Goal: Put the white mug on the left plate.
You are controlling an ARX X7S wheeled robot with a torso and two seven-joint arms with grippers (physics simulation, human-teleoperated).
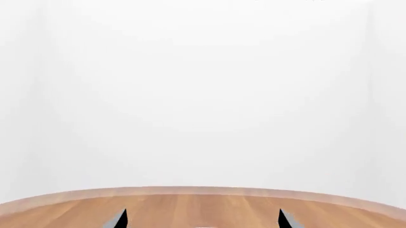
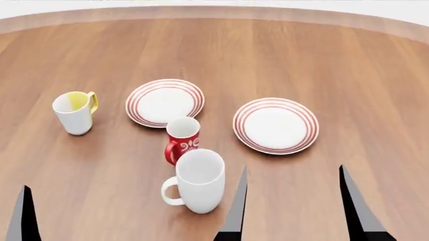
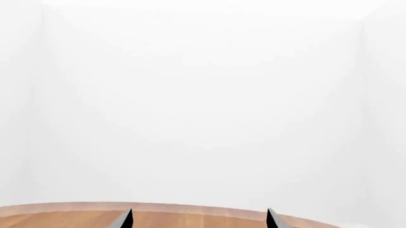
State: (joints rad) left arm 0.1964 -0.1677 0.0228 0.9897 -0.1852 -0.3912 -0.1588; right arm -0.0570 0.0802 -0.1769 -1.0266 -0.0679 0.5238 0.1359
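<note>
The white mug (image 2: pixel 196 182) stands upright near the front of the wooden table, its handle to the left. The left plate (image 2: pixel 165 102) lies flat and bare beyond it, with a small red mug (image 2: pixel 182 139) between them. My right gripper (image 2: pixel 293 206) is open and empty just right of the white mug, apart from it. In the right wrist view it (image 3: pixel 198 219) faces the table's far edge. My left gripper (image 1: pixel 201 219) is open and empty. One of its fingers (image 2: pixel 22 218) shows at the head view's bottom left.
A white mug with yellow inside (image 2: pixel 75 113) stands at the left. The second ringed plate (image 2: pixel 276 125) lies right of centre. The table's far edge (image 2: pixel 214 12) curves across the back, with a white wall behind it.
</note>
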